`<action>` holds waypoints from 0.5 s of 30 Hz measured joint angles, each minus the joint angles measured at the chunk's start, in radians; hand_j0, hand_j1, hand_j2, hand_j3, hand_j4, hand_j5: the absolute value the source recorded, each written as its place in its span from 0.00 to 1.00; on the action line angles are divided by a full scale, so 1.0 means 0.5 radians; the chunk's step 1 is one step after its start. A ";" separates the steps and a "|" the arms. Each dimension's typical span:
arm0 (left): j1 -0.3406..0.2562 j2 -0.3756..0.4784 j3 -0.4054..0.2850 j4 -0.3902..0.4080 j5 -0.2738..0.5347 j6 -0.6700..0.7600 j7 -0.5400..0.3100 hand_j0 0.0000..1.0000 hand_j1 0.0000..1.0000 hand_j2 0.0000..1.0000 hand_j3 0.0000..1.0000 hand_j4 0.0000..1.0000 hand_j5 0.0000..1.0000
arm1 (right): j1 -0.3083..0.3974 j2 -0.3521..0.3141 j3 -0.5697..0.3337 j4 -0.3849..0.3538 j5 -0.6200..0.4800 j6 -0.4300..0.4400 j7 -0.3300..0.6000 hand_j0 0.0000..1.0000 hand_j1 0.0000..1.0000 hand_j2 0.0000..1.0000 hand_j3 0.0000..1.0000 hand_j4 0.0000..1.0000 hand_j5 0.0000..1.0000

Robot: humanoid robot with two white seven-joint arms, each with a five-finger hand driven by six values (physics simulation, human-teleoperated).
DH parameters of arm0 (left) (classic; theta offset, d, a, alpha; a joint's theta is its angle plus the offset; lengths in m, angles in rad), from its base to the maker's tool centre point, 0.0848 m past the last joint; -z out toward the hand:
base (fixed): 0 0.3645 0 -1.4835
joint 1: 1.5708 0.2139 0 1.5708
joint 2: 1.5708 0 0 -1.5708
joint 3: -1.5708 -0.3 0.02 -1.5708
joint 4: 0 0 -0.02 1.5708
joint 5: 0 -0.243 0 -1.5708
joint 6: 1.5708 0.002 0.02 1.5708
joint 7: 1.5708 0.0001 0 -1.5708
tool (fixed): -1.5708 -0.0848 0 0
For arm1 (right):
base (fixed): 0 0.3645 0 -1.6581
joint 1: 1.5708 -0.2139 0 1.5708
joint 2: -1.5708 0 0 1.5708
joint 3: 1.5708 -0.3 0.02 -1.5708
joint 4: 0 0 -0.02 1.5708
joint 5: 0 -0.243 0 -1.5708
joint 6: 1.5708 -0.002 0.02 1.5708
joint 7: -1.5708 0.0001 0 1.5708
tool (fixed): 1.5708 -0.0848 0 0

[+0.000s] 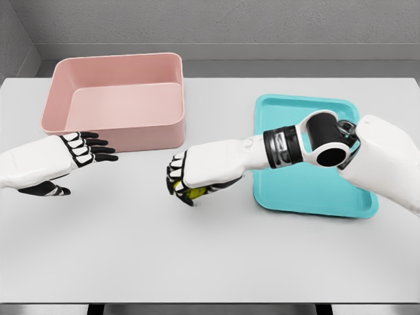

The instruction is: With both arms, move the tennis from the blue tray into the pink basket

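Note:
The yellow-green tennis ball (196, 193) peeks out under the curled fingers of my right hand (186, 182), which is shut on it above the table's middle, left of the blue tray (308, 190). The right forearm stretches across the tray's left side. My left hand (84, 148) reaches in from the left with fingers stretched flat, open, just in front of the pink basket (118, 128). The basket stands at the back left and looks empty inside.
The grey table (210, 256) spreads out in front of both hands. My right elbow joint (328, 141) hangs over the tray. A grey wall runs behind the table's back edge.

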 measured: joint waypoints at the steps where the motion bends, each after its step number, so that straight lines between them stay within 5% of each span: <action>1: 0.000 0.000 0.000 0.000 -0.001 0.000 0.000 1.00 1.00 1.00 1.00 1.00 1.00 | 0.000 0.042 -0.001 0.032 0.013 0.000 0.004 0.34 0.34 0.34 0.34 0.34 0.34; 15: 0.000 0.004 0.004 0.023 -0.012 0.000 0.000 1.00 1.00 1.00 1.00 1.00 1.00 | -0.049 0.571 -0.001 0.673 0.138 0.000 0.022 0.34 0.34 0.34 0.34 0.34 0.34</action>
